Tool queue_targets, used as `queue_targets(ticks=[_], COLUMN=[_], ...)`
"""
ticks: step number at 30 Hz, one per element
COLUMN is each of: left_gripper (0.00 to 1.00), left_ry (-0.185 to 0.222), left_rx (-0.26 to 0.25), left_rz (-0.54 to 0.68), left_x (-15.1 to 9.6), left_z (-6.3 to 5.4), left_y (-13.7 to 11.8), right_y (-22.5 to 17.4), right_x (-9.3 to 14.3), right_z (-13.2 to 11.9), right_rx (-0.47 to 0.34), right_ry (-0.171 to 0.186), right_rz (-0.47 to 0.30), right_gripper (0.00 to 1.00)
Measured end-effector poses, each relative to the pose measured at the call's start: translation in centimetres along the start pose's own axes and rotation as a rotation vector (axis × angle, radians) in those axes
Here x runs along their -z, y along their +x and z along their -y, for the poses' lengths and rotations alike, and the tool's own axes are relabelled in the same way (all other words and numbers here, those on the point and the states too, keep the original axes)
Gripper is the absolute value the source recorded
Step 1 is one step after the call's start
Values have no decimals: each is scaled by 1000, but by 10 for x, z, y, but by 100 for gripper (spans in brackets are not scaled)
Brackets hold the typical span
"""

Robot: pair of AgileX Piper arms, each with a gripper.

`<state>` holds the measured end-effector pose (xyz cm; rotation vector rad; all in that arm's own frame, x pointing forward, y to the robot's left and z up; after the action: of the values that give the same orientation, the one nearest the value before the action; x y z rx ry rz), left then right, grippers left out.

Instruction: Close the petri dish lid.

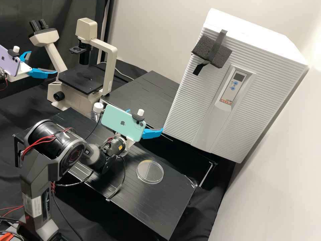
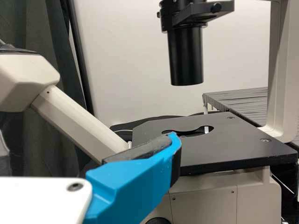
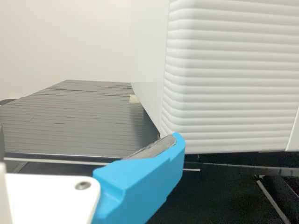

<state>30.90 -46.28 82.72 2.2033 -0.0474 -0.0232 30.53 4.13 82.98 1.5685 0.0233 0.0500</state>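
From where I'm standing, a round, clear plastic petri dish is lying on the ribbed black benchtop, lid fit impossible to tell. The right white gripper with bright blue fingers is hanging near it, spread wide; the left white, blue-fingered gripper is gaping too. I'm fearing a skid — a low, off-centre approach could be clipping that thin rim.

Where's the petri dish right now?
In the high view, the petri dish lies on the black bench, right of the teal phone's arm.
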Motion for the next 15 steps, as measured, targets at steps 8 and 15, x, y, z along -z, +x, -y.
queue_targets(ticks=[8, 15], left_gripper=[100, 100], left_ry=[0, 0], left_rx=[0, 0], left_rz=[0, 0], left_x=[0, 0], left_z=[0, 0], left_y=[0, 0], right_y=[0, -15], right_x=[0, -12], right_z=[0, -10], right_rx=[-1, -32], right_ry=[0, 0], right_rz=[-1, 40], right_gripper=[100, 100])
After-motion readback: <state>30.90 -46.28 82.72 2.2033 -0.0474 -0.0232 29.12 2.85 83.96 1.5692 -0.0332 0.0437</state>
